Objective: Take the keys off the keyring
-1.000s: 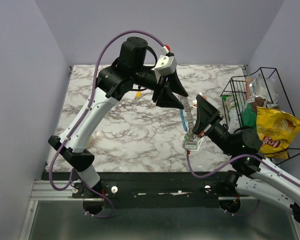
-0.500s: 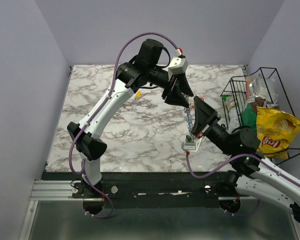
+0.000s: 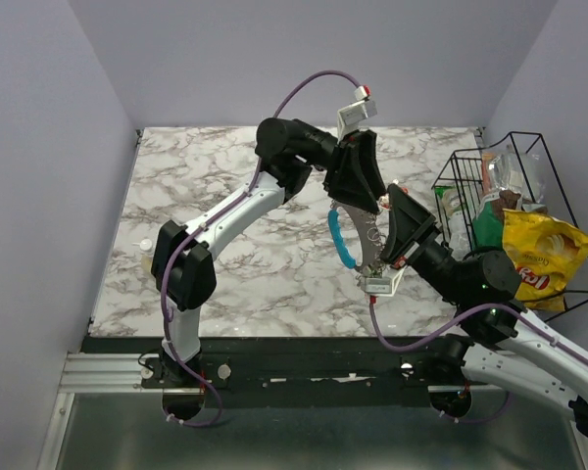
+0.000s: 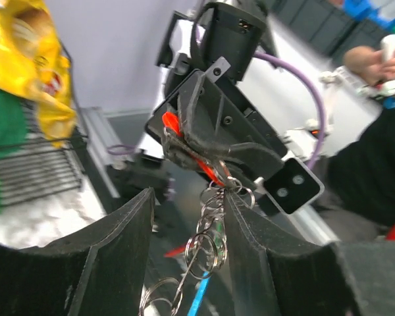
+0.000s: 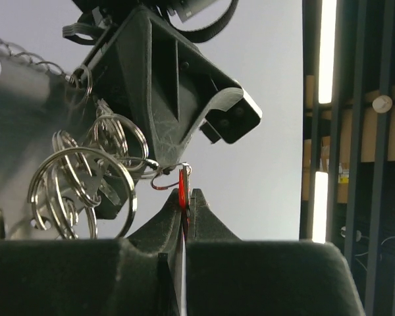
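My right gripper (image 5: 187, 195) is shut on a red key (image 5: 184, 191), held up over the table's right middle (image 3: 392, 196). From that key hangs a chain of silver split rings (image 5: 85, 181), and the keyring's blue arc (image 3: 340, 240) dangles below it. My left gripper (image 4: 187, 197) reaches in from the left (image 3: 365, 203). It is open, and its fingers (image 4: 125, 257) straddle the hanging rings (image 4: 210, 243), which lie close against the right finger. A second red key (image 4: 176, 251) and a strip of the blue loop (image 4: 201, 299) show lower down.
A black wire basket (image 3: 568, 166) stands at the table's right edge, with a yellow chip bag (image 3: 544, 259) and other snack packs in it. A small white object (image 3: 145, 245) lies near the left edge of the marble table (image 3: 225, 245).
My left arm has swung right and stretched out toward the right gripper, so its jaws now straddle the ring chain. The blue loop has swung out to the left. The right gripper stayed put.
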